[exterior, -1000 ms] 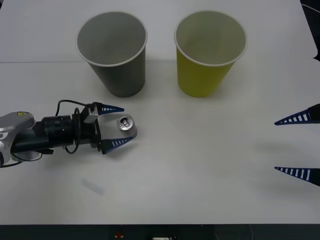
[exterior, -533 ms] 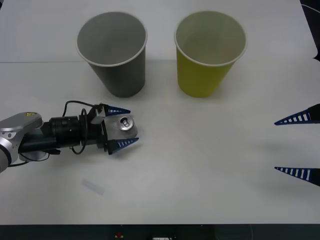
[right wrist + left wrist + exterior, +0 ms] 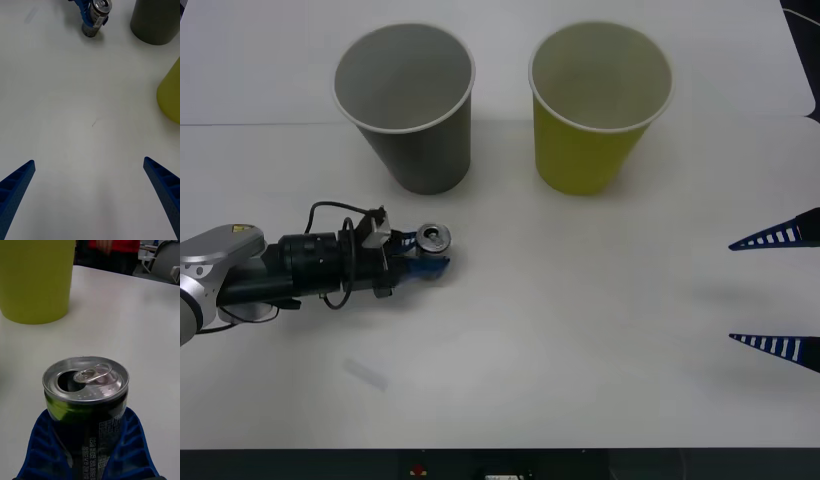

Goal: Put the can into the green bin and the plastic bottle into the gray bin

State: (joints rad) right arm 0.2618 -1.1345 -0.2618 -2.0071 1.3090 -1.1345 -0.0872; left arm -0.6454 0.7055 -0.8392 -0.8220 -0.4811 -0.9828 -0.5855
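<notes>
Colors here: the can [image 3: 85,397] has a shiny silver top with a pull tab, and its body is dark with a green patch and small white print. Ribbed blue fingers [image 3: 133,450] on both grippers. Left cup [image 3: 408,105] is dark gray, pale gray inside, white rim. Right cup [image 3: 595,105] is yellow-green. Table [image 3: 580,330] is plain white.

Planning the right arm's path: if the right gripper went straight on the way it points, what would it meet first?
Likely the can, held in the left gripper. The open right gripper points across bare table toward it; depth is uncertain.
</notes>
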